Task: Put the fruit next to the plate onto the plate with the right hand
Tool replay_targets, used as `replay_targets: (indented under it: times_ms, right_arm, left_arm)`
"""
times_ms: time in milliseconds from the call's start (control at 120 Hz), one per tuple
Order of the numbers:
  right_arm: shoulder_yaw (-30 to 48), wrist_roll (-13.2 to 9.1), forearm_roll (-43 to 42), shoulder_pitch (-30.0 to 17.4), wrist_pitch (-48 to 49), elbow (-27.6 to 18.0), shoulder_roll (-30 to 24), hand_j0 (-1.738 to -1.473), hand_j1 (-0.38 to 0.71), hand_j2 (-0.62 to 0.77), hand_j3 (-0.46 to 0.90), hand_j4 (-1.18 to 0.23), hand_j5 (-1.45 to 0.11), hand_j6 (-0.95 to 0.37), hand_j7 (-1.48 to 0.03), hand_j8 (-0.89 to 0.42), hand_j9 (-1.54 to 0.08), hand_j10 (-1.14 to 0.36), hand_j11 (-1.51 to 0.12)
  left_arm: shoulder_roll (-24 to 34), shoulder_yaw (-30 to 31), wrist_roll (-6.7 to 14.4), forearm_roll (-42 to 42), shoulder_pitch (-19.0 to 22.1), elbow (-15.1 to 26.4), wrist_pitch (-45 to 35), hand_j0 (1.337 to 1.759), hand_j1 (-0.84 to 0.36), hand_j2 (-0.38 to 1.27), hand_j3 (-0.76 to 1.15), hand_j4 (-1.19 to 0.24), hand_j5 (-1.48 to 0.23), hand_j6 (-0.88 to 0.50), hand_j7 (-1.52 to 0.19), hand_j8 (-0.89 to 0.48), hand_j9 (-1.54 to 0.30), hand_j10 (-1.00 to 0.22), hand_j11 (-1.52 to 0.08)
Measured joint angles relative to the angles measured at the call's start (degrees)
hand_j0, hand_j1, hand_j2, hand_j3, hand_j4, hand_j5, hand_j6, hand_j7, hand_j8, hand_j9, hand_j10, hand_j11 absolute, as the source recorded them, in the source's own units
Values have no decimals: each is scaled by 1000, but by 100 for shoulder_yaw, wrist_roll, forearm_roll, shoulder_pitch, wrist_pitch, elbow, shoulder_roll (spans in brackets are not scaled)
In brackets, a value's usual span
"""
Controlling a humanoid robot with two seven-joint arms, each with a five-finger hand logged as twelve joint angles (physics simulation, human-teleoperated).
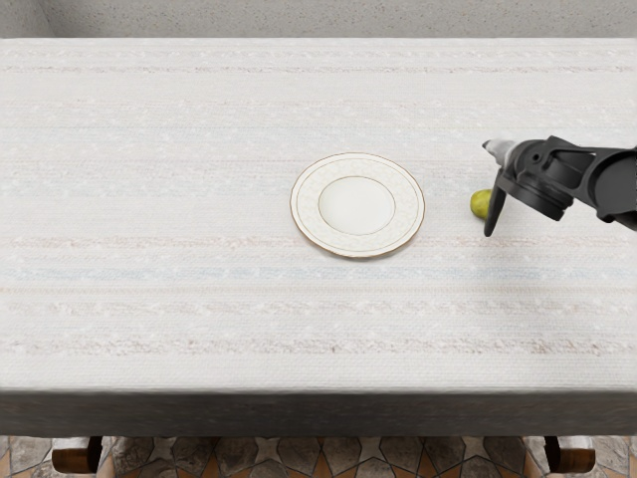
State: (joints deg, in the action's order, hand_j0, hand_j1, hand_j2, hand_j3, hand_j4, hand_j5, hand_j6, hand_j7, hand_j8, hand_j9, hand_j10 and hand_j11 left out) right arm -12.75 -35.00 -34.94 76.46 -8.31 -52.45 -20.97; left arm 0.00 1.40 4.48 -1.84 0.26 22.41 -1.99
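Head view: round plate [307, 205], green fruit [482, 203]

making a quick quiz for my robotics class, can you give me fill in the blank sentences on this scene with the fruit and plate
1. The fruit lies on the ___, not on the plate.
2. Seen from the plate, the fruit is on the picture's ___ side.
3. The right hand is close beside the ___.
4. The robot's ___ arm is out of view.

Missing words: table; right; fruit; left
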Motion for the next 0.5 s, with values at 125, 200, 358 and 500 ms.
replay_targets:
  times_ms: [125,200,358,500]
  right_arm:
    - [0,0,-8,-84,-138,-1,0,-1658,-342,0,0,-8,-8,-10,-8,-9,-8,-8,-8]
    - [0,0,-9,-117,-240,-2,2,-1658,-326,-3,0,-22,-26,-23,-26,-22,-26,-22,-26]
    - [1,0,-14,-147,-335,2,-8,-1658,-263,-13,0,-74,-94,-76,-94,-75,-94,-74,-94]
    - [6,0,-39,-166,-422,0,26,-1658,-232,-18,0,-101,-129,-103,-128,-102,-129,-101,-129]
  left_arm:
    - [0,0,0,0,0,0,3,1658,343,1,0,-4,-6,-4,-6,-4,-6,-4,-6]
    - [0,0,0,0,0,0,2,1658,343,1,0,-4,-6,-4,-6,-4,-6,-4,-6]
    - [0,0,0,0,0,0,2,1658,343,1,0,-4,-6,-4,-6,-4,-6,-4,-6]
    - [0,0,0,0,0,0,0,1658,343,1,0,-4,-6,-4,-6,-4,-6,-4,-6]
